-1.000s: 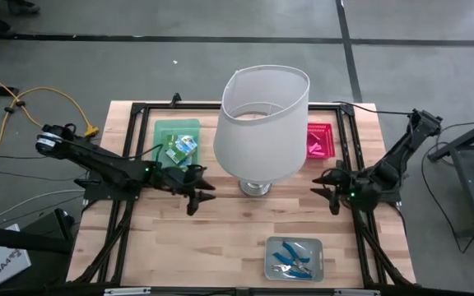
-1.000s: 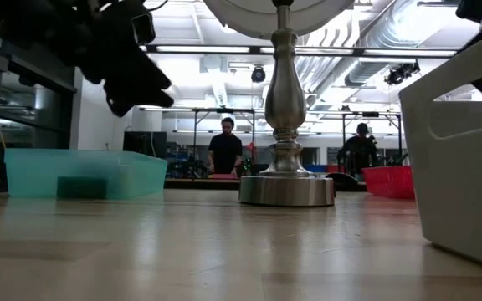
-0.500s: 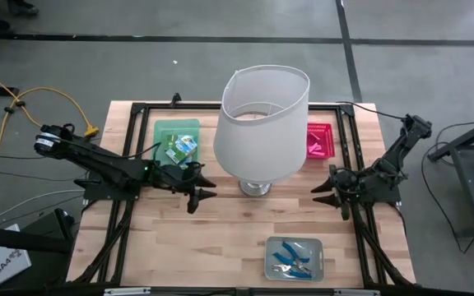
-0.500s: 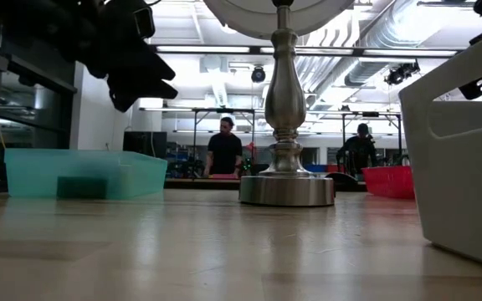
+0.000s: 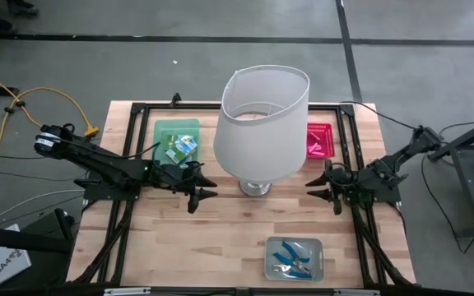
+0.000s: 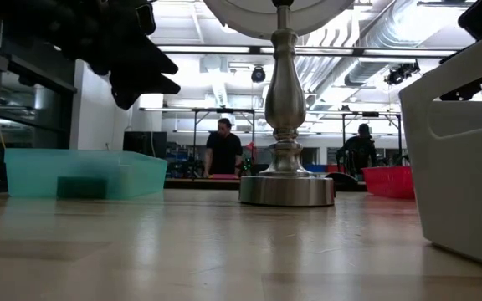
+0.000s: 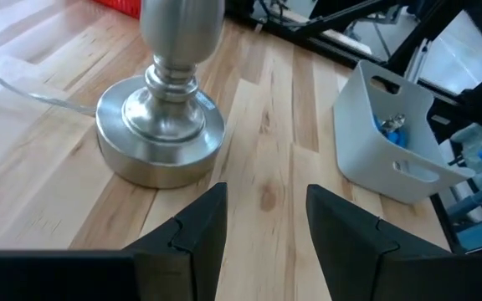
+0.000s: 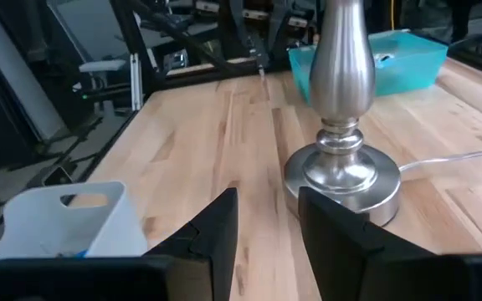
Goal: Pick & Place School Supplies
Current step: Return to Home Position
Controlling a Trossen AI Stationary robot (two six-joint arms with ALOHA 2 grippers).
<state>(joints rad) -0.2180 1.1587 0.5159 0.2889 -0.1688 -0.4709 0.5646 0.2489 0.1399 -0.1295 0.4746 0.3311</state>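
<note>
On my overhead feed the lamp [image 5: 262, 123] stands mid-table [image 5: 220, 238], toward the far edge. The left tray [image 5: 161, 130] sits beside it with boxes [image 5: 181, 148] in it, and the right tray [image 5: 320, 127] on its other side holds erasers [image 5: 313, 145]. The near tray [image 5: 271, 247], right of centre, holds scissors [image 5: 290, 256]. The left end effector [image 5: 204, 194] and right end effector [image 5: 314, 190] flank the lamp base.

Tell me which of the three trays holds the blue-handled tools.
The grey tray, standing alone across from the other two, holds the blue-handled tools. The green tray holds printed boxes, the red tray pink erasers.
</note>
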